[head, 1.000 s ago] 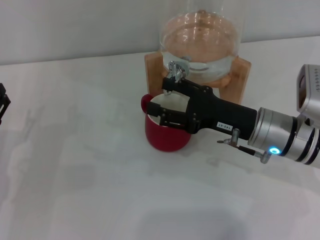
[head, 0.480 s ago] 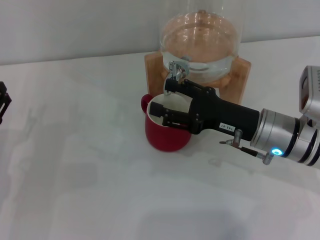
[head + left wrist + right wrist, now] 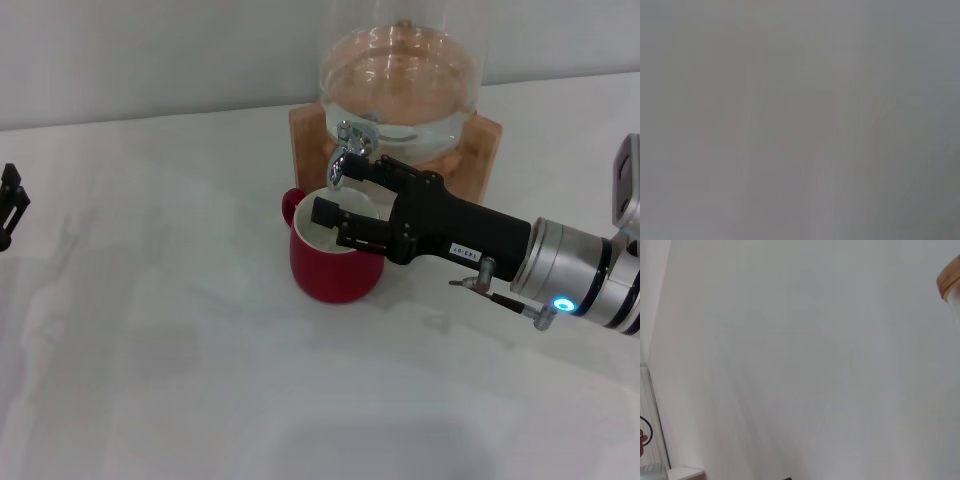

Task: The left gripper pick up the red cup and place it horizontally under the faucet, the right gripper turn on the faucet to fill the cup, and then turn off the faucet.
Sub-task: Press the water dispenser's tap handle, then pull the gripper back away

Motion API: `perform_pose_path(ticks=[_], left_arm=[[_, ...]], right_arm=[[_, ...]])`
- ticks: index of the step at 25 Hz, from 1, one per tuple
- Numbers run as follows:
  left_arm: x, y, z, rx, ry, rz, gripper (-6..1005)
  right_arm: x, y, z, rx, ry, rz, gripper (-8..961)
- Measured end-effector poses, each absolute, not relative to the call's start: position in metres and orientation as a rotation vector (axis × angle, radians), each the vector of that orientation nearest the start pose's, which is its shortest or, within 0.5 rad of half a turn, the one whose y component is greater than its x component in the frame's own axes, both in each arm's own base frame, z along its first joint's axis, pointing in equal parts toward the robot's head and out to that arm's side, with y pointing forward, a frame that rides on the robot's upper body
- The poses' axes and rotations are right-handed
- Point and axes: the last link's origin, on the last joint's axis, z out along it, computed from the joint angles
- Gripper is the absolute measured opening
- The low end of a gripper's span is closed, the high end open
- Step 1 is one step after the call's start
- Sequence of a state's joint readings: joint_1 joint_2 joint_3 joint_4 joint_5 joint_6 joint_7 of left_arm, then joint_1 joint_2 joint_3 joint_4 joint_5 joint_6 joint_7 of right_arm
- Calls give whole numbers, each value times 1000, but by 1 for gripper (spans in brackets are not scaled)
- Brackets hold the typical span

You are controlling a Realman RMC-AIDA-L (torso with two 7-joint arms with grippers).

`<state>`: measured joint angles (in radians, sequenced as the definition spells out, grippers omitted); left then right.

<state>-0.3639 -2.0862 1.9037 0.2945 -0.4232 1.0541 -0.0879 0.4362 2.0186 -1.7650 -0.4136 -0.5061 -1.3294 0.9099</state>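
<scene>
The red cup (image 3: 330, 268) stands upright on the white table, its handle to the left, right below the faucet (image 3: 349, 150). The faucet's spout points down over the cup's white inside. My right gripper (image 3: 352, 190) reaches in from the right, open. Its upper finger lies just right of the faucet and its lower finger lies across the cup's mouth. Neither finger grips anything. My left gripper (image 3: 8, 207) shows only as a black bit at the far left edge, well away from the cup. The wrist views show neither cup nor faucet.
The clear glass jar (image 3: 400, 70) holds water and sits on a wooden stand (image 3: 482, 150) at the back of the table (image 3: 180, 380). The right wrist view shows a pale wall and a bit of wood (image 3: 949, 277).
My right gripper has drawn back to the right, its upper finger coming off the faucet, so the spout now shows. The cup has not moved. The left gripper shifted slightly at the edge.
</scene>
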Motion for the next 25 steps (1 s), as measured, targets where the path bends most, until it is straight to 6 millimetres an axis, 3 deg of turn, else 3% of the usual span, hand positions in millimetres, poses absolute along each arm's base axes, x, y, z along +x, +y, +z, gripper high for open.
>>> perform_pose_path(ticks=[25], left_arm=[[-323,335,-15,-1625,-493,-641,885]], right_arm=[[236,319,-37,-2312,529,1221,868]])
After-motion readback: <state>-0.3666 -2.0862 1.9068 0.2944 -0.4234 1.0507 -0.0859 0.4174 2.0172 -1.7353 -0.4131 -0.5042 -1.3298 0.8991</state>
